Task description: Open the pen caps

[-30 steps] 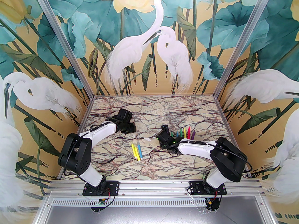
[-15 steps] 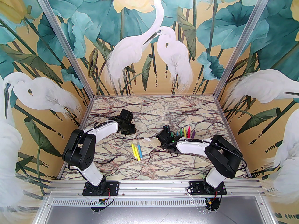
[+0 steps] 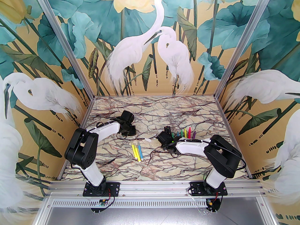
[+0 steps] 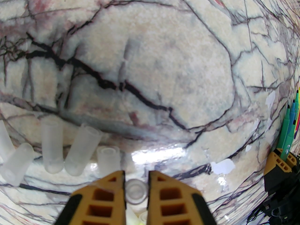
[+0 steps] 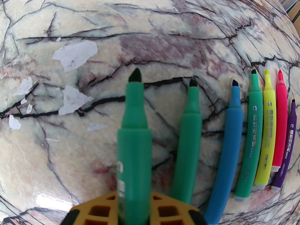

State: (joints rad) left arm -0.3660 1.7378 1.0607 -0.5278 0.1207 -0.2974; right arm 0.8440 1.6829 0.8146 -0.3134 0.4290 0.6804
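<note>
In the left wrist view my left gripper (image 4: 136, 180) is shut on a clear pen cap (image 4: 135, 192), low over the marble. Several loose clear caps (image 4: 52, 146) lie just left of it. From above, the left gripper (image 3: 128, 128) sits at the table's left middle. My right gripper (image 5: 134, 198) is shut on a green pen (image 5: 134, 135) with its dark tip bare, held beside a row of uncapped pens (image 5: 252, 135) in green, blue, yellow, pink and purple. The top view puts the right gripper (image 3: 166, 134) just left of that row (image 3: 186, 132).
Three capped pens (image 3: 137, 151), two yellow and one blue, lie side by side at the table's centre between the arms. White chipped patches (image 5: 75, 54) mark the marble table (image 3: 164, 167). Painted walls close in the table on three sides.
The left arm has folded in a little and its gripper has shifted slightly right. The right arm has drawn its elbow left, with the gripper edging toward the pen row.
</note>
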